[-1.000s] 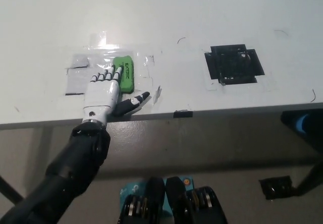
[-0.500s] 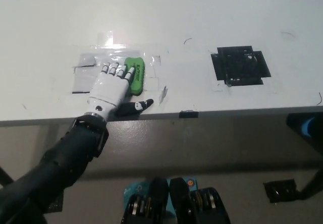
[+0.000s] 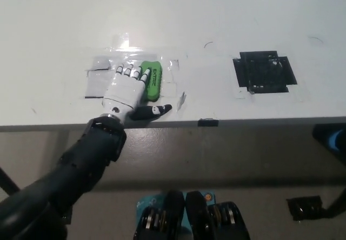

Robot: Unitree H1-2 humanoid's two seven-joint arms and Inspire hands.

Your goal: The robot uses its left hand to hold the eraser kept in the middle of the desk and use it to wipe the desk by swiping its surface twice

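The green eraser (image 3: 153, 82) lies on the white desk (image 3: 216, 24), close to the front edge and left of the middle. My white left hand (image 3: 126, 92) lies over its left side. The fingers (image 3: 136, 73) rest on the eraser's top. The black-tipped thumb (image 3: 155, 110) stretches out to the right just below the eraser's near end. The eraser's left half is hidden under the hand. My right hand does not show in the head view.
A black taped square (image 3: 265, 72) sits on the desk to the right. Clear tape patches (image 3: 98, 79) lie left of the hand. A small black tab (image 3: 208, 122) marks the desk's front edge. A blue-and-black object (image 3: 332, 140) stands below the edge at far right.
The whole picture has shifted right, so the camera moved. My left hand's fingers still rest on the eraser's left part. The eraser has slid a little to the right on the desk.
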